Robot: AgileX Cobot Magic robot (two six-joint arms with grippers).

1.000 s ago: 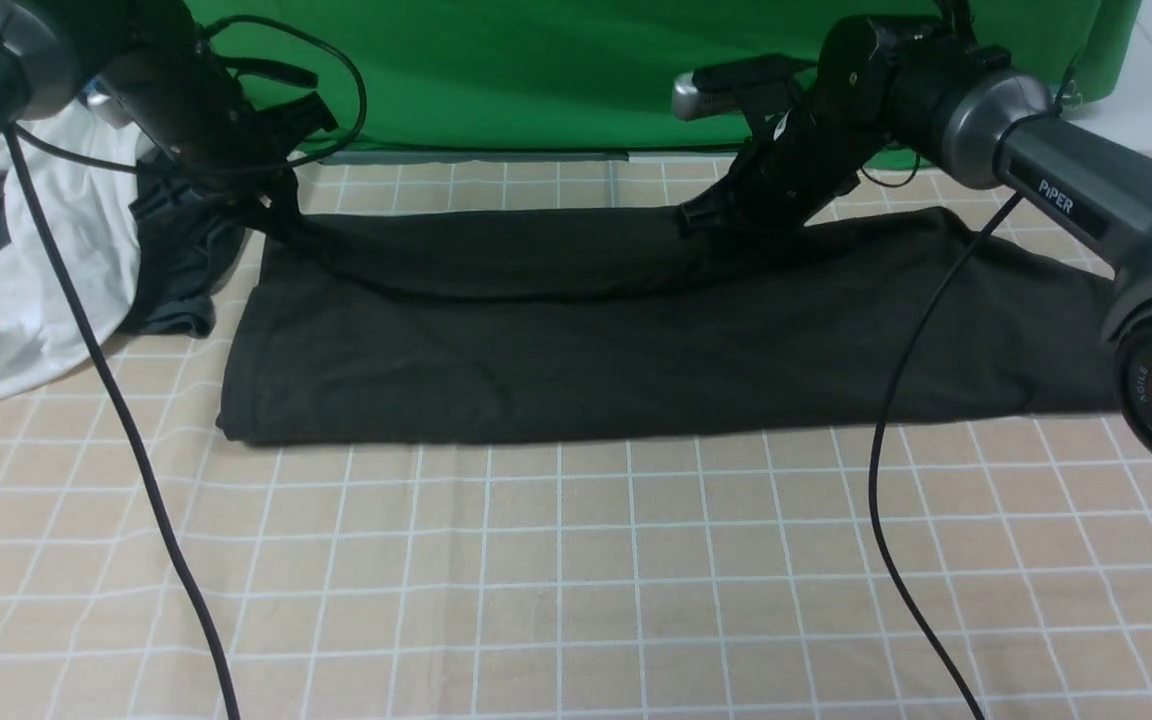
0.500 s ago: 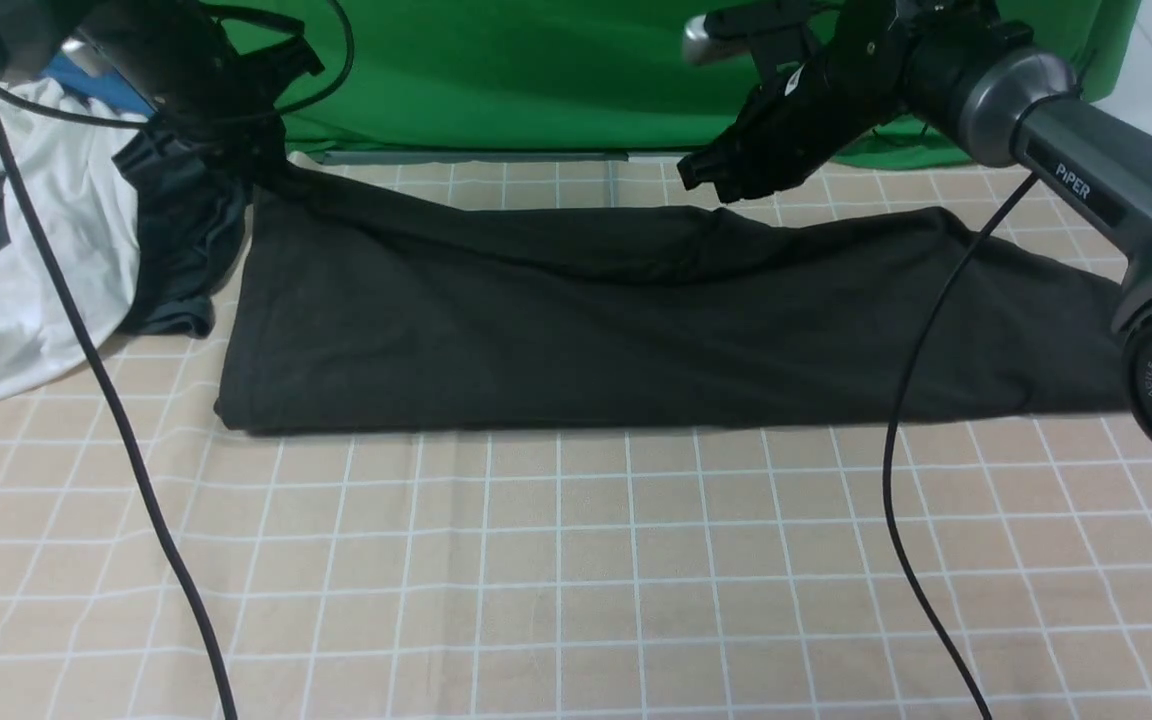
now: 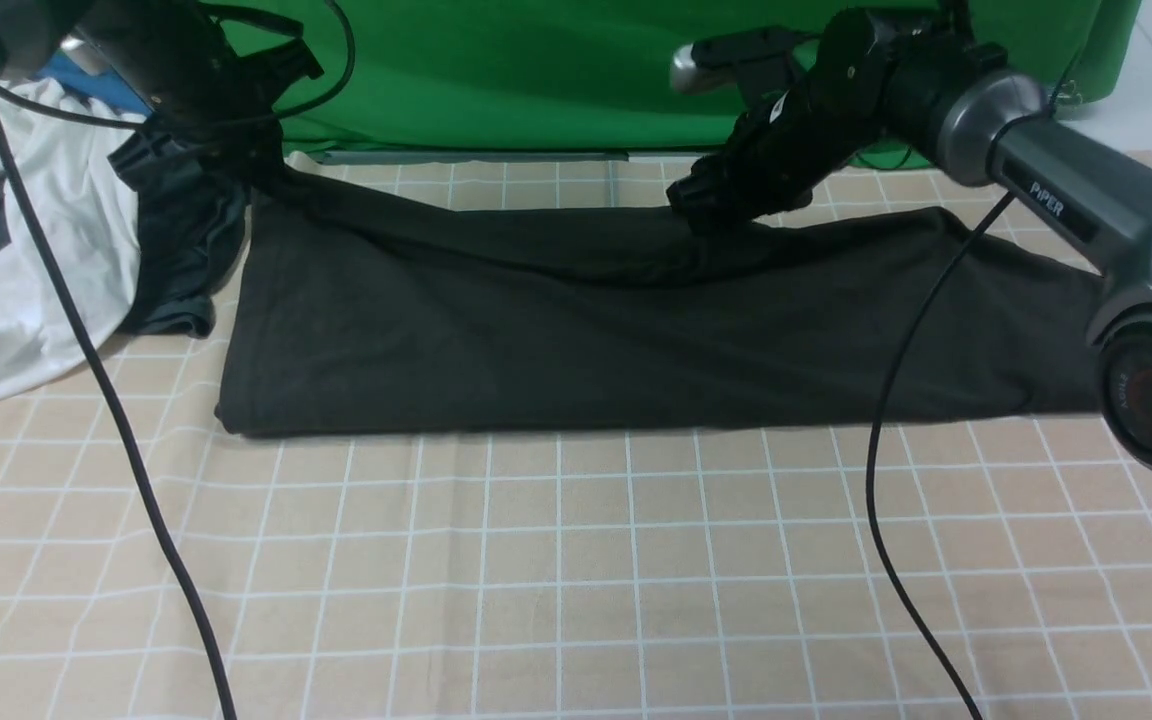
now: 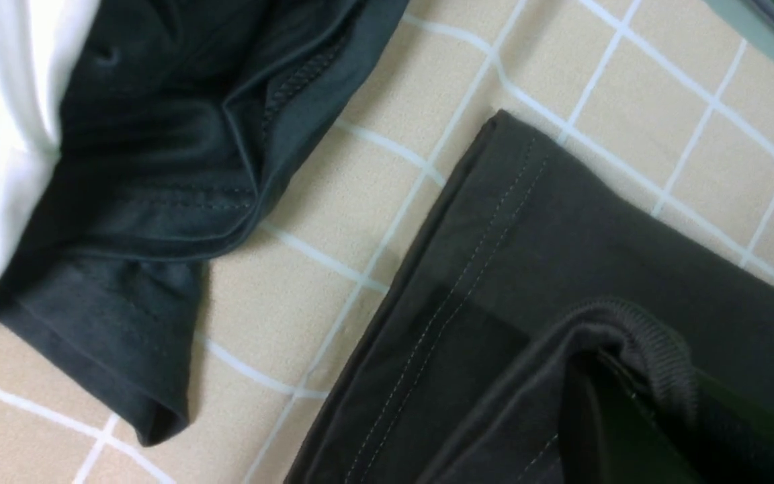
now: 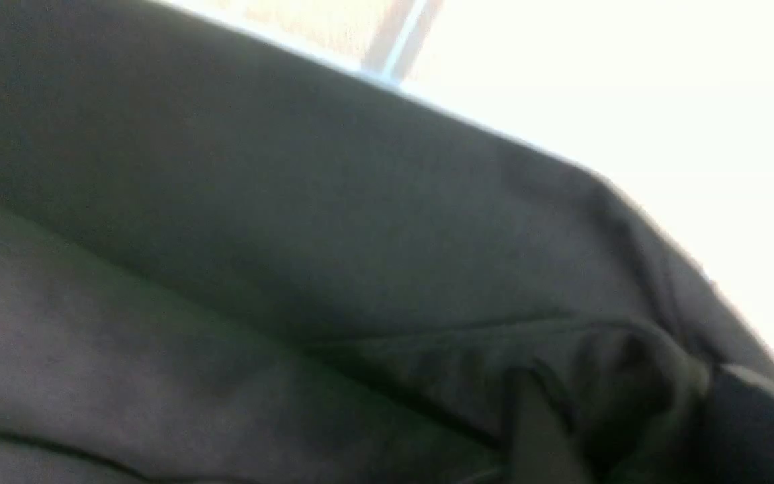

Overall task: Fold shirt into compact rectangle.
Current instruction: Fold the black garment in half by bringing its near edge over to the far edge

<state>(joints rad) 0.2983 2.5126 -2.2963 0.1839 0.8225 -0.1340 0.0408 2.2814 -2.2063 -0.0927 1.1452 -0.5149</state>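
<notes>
One black shirt [image 3: 586,330] lies on the checked tablecloth [image 3: 576,580] as a long folded band. Its long axis runs side to side across the table, one end toward the robot's left and the other reaching under the right arm at the robot's right. The near edge is straight and flat. The far left corner rises off the cloth into the left gripper [image 3: 261,165], whose jaws are together, clamped on a ribbed bit of the shirt's edge, as the left wrist view shows.

The right gripper [image 3: 693,205] is down on the far edge of the shirt, about midway along the band. In the right wrist view a bunch of black cloth sits between its fingers [image 5: 538,430], but the picture is too blurred to tell whether the jaws pinch it or stand loose around it.

Just beside the shirt's left end lies one dark charcoal garment [image 3: 181,250], not touching it in the left wrist view, and beyond that one white garment [image 3: 66,250]. Two black cables [image 3: 116,400] hang over the table, one from each arm.
</notes>
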